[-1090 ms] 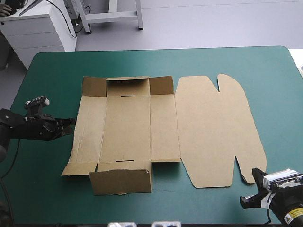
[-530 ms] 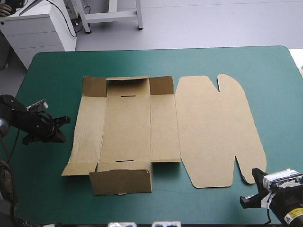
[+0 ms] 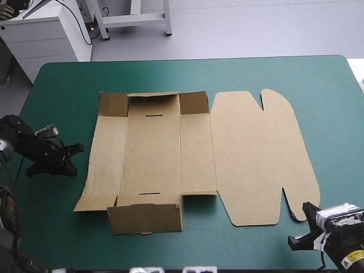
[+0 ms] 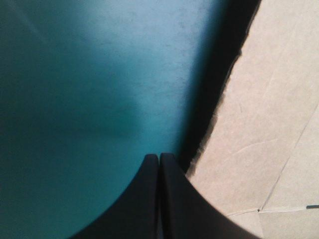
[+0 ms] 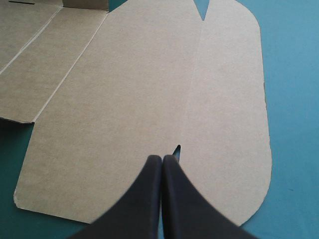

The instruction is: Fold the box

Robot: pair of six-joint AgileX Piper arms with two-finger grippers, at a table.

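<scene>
Since the box appears light, stiff and thin, grip its edge just beside the left gripper; that and the right gripper are both pressed together.

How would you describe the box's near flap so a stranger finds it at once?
On the teal-green table lies the brown box, spread open. Follow its left half to the near edge: the flap juts out alone there, while the far edge has three flaps in a row.

High cam overhead, whole table framed. Left wrist close on the box left edge, right wrist farther back over its lid. All three share the box.
</scene>
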